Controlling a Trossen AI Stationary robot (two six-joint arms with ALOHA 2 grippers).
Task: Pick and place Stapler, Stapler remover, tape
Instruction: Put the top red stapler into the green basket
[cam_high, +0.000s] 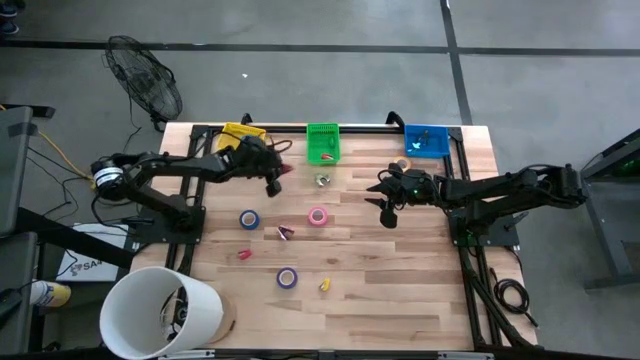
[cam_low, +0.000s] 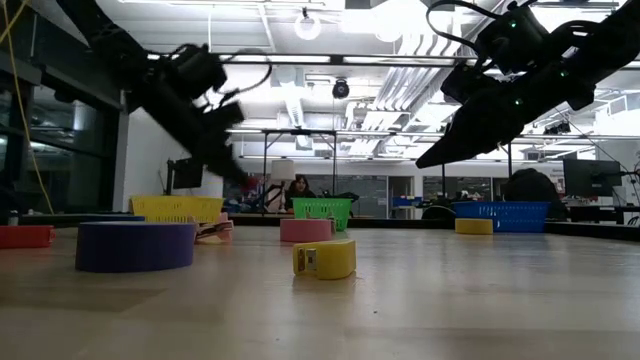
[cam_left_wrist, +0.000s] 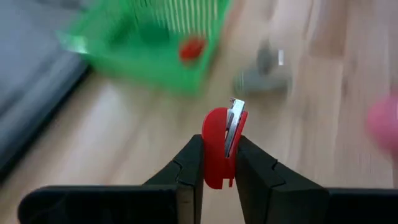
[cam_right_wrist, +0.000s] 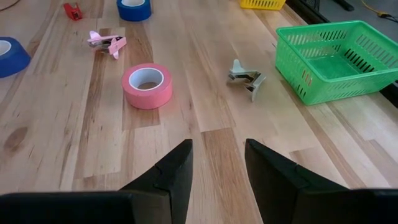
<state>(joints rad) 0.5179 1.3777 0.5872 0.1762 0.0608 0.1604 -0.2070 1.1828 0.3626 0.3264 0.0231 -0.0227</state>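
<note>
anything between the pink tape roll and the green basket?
Yes: a grey staple remover sits on the table between the pink tape roll and the green basket, touching neither. Right wrist view shows it; high view agrees.

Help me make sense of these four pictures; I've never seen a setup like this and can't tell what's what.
It is a robot with two dark arms at a wooden table. One picture looks straight down, one looks level across the tabletop, and two come from cameras on the arms' wrists. The left claw is shut on a small red stapler, held above the table near the green basket. The right claw hangs open and empty over the wood. Yellow and blue baskets stand beside the green one. Scattered around are rolls of tape, such as the pink tape, and a grey stapler remover.
</note>
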